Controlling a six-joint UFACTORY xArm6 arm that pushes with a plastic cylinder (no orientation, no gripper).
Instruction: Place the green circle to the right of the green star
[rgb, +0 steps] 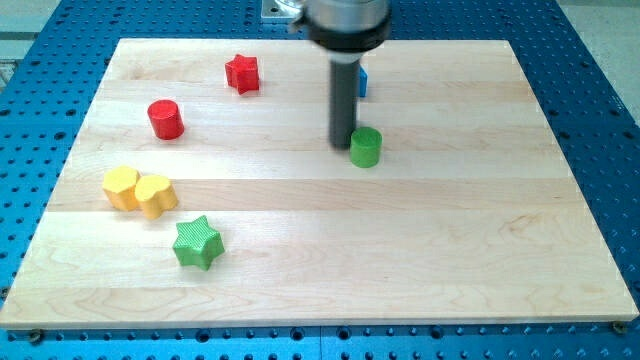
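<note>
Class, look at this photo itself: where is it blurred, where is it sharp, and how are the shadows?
Camera view: the arm's housing at the view's top is blurred; the green circle, green star and wooden board are sharp. Lighting is even, shadows soft and short, no strong glare. My tip sits just left of the green circle.

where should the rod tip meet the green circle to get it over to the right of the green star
There is nothing to grip; it is a push. The green circle is a short upright cylinder, so press my tip low on its round side wall. The green star lies toward the view's bottom left, so contact the circle's top-right side. My tip now sits at its left, so it should probably go round first.
</note>
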